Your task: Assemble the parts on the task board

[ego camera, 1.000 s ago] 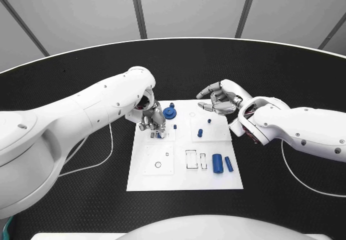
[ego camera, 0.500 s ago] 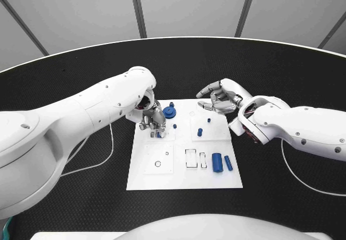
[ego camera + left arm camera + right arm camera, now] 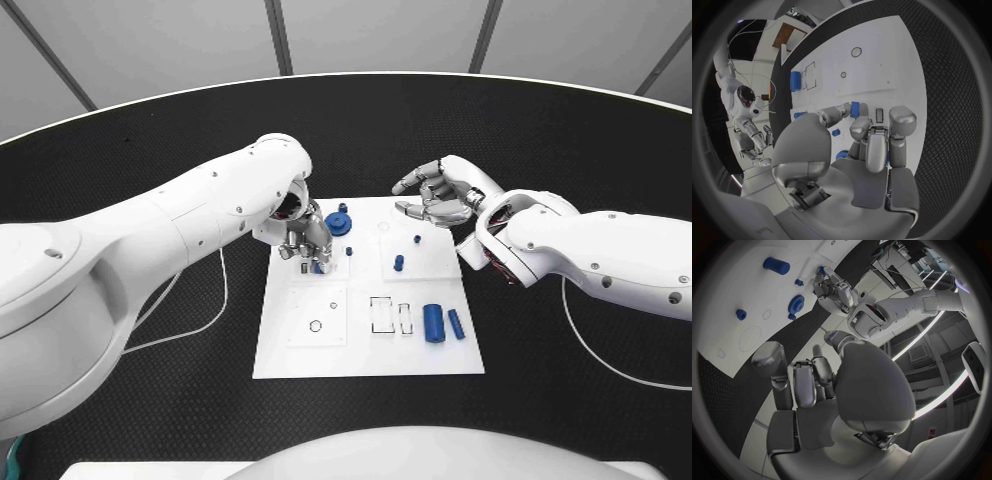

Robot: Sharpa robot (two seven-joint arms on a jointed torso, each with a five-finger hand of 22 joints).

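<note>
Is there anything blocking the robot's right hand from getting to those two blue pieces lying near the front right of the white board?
Nothing visible does. The right hand hovers over the far edge of the task board. Between it and the two blue cylinders lie two small blue pegs, low and a little to one side, and bare white board.

near half of task board (image 3: 368, 362) open; left robot hand (image 3: 304, 238), right robot hand (image 3: 437, 200) crowd far edge.

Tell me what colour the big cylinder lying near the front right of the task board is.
Blue. The cylinder on the white task board shows best in the head view.
</note>
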